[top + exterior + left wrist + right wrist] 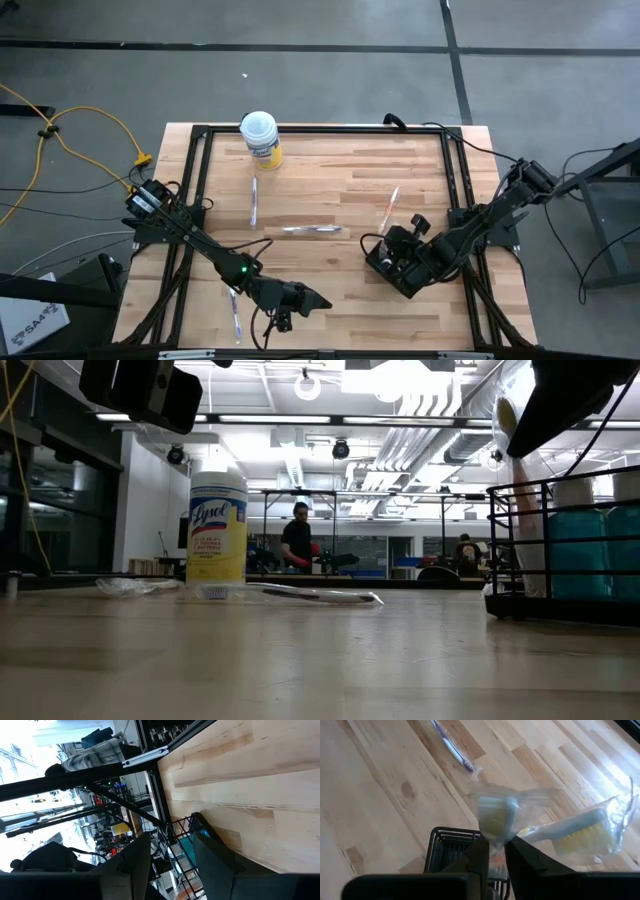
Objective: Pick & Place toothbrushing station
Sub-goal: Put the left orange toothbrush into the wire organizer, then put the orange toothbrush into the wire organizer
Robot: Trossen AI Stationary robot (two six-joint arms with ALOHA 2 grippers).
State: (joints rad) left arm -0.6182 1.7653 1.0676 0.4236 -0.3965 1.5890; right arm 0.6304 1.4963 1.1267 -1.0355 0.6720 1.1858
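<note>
The toothbrushing station (388,272) is a black wire-walled holder standing on the table at the near right. It also shows in the low view (520,605), with teal cups inside, and in the right wrist view (445,840). My right gripper (398,250) is over it, shut on a toothbrush in a clear wrapper (495,815). That toothbrush stands about upright in the station in the low view (520,510). My left gripper (318,300) is open and empty, raised near the table's near edge, pointing at the station (187,845). My right gripper pinches the wrapped toothbrush (495,837) between its two fingers, which come from above and slant down. The toothbrush stands about upright (520,510), its lower part inside the station's wire wall. Which end the fingers have I cannot tell.
Another wrapped toothbrush with yellow bristles (580,832) lies just beyond the station (388,210). More wrapped toothbrushes lie at the table's middle (312,229), left of middle (254,200) and near left (234,310). A white-lidded, yellow-labelled canister (260,138) stands at the far edge.
</note>
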